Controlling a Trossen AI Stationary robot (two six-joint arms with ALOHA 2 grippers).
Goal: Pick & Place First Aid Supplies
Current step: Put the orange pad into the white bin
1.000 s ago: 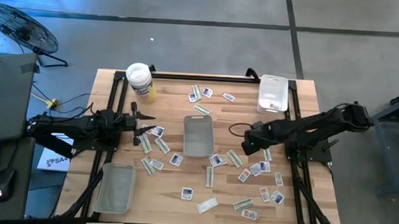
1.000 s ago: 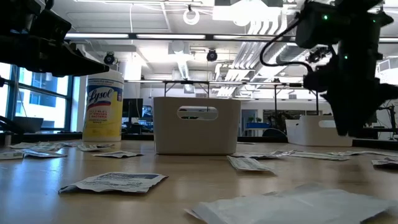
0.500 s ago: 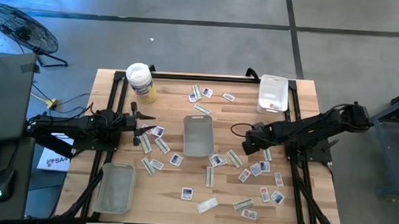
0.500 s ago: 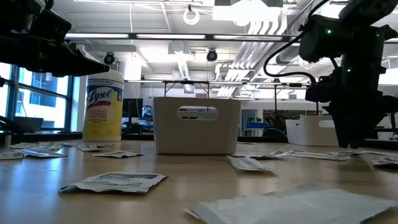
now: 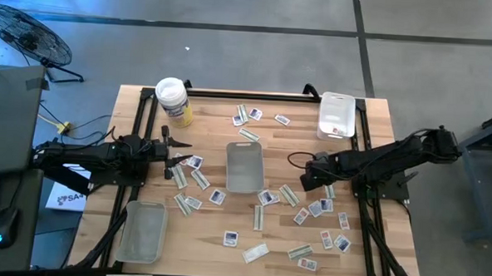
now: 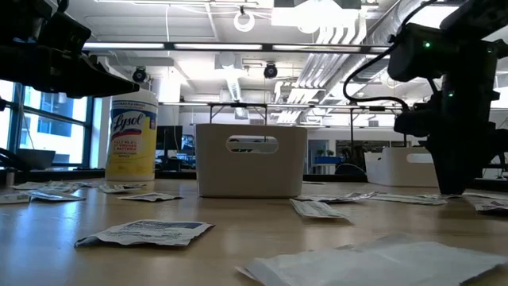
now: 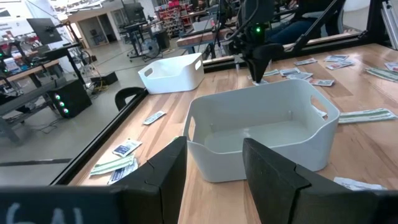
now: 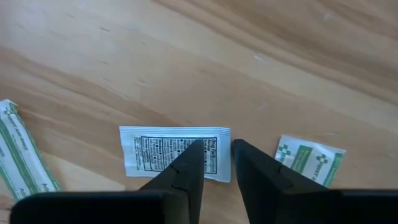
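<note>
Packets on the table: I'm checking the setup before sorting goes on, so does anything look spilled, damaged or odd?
Nothing looks damaged. The packets lie scattered flat over the table, not in the middle tray, as unsorted supplies would. The tub stands upright. The right gripper is down over one white packet.

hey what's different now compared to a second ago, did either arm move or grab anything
The right gripper has come down to the table, its fingers narrowing over a white printed packet but not visibly gripping it yet. The left gripper stayed open facing the middle white bin. Packets, bins and the Lysol tub haven't moved.
</note>
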